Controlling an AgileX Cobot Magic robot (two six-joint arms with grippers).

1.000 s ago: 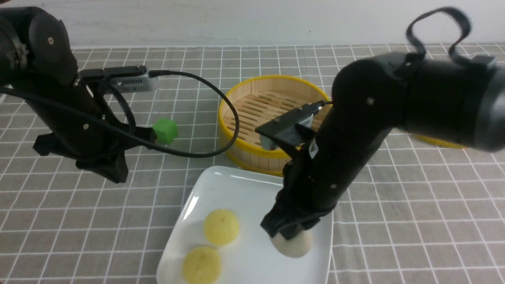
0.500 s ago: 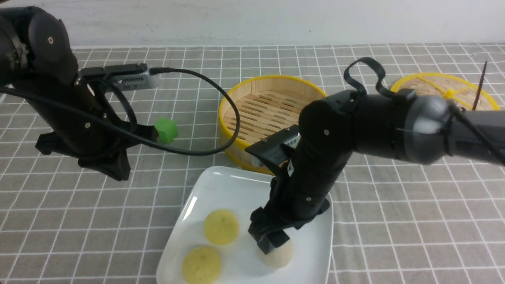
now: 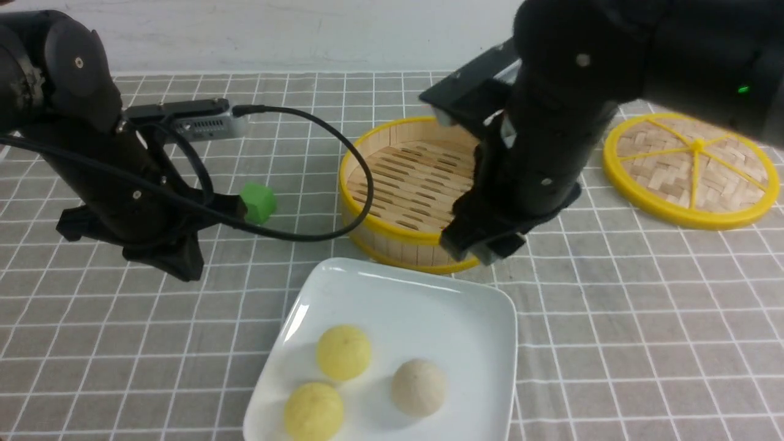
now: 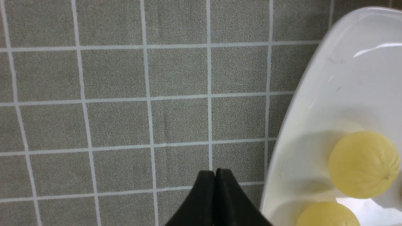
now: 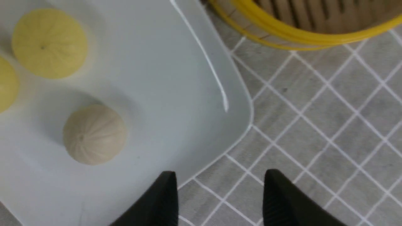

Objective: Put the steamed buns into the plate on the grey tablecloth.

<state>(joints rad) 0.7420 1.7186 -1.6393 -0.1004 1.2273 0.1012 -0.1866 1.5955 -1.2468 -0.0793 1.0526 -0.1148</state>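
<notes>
Three steamed buns lie in the white square plate (image 3: 429,294) on the grey tablecloth (image 3: 643,343): two pale yellow buns (image 3: 343,352) (image 3: 313,411) and one beige bun (image 3: 418,387). My right gripper (image 3: 481,245) hangs open and empty above the plate's far right corner, in front of the basket. In the right wrist view its fingertips (image 5: 168,185) stand apart over the cloth beside the plate (image 5: 176,94), with the beige bun (image 5: 94,134) lying free. My left gripper (image 4: 215,172) is shut and empty over the cloth left of the plate (image 4: 314,103).
An empty bamboo steamer basket (image 3: 404,184) with a yellow rim stands behind the plate. Its woven lid (image 3: 692,168) lies flat at the back right. A green cube (image 3: 257,202) sits by the left arm, whose cable (image 3: 343,153) loops over toward the basket.
My right gripper opened off the beige bun, which now lies in the plate, and the arm rose and drew back toward the basket. The left arm stayed put.
</notes>
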